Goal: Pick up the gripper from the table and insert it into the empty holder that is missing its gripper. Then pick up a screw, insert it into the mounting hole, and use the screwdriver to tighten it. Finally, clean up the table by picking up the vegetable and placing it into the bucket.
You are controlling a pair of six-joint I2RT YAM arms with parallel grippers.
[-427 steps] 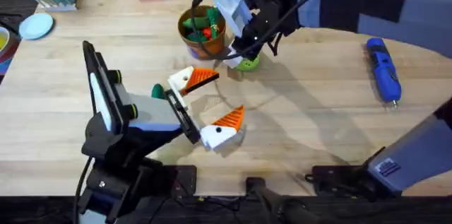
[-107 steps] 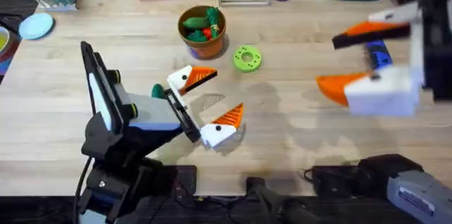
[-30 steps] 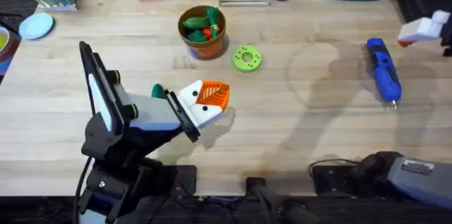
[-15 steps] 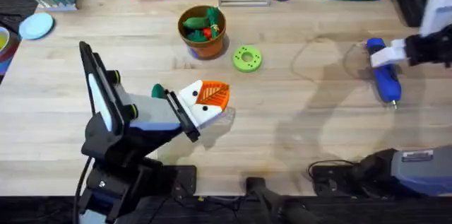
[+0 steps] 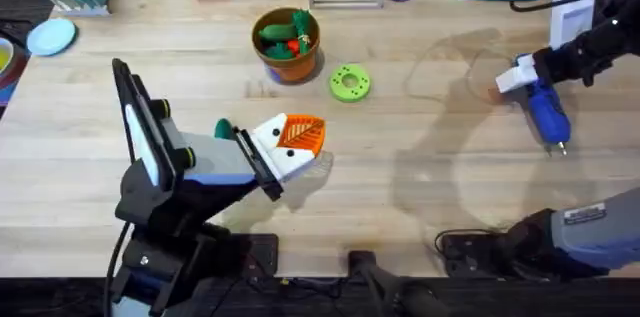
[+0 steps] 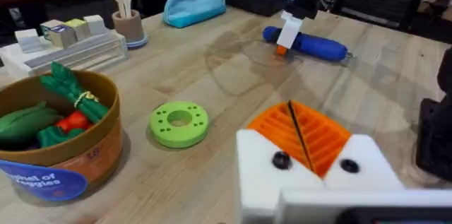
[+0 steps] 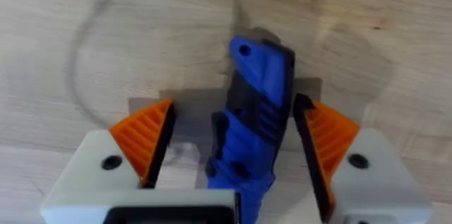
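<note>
The right end effector (image 7: 233,157) has dropped over the screwdriver (image 5: 543,102) at right, pads spread wide astride it, nothing clamped yet. Left end effector (image 5: 291,144) stays closed, empty.

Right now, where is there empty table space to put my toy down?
The widest bare wood lies between the green disc and the blue screwdriver, running toward the near edge. It is crowded around the bucket of vegetables, the left gripper, and the right gripper straddling the screwdriver.

left gripper (image 5: 290,147): pads together | right gripper (image 7: 233,153): spread, seemingly low
</note>
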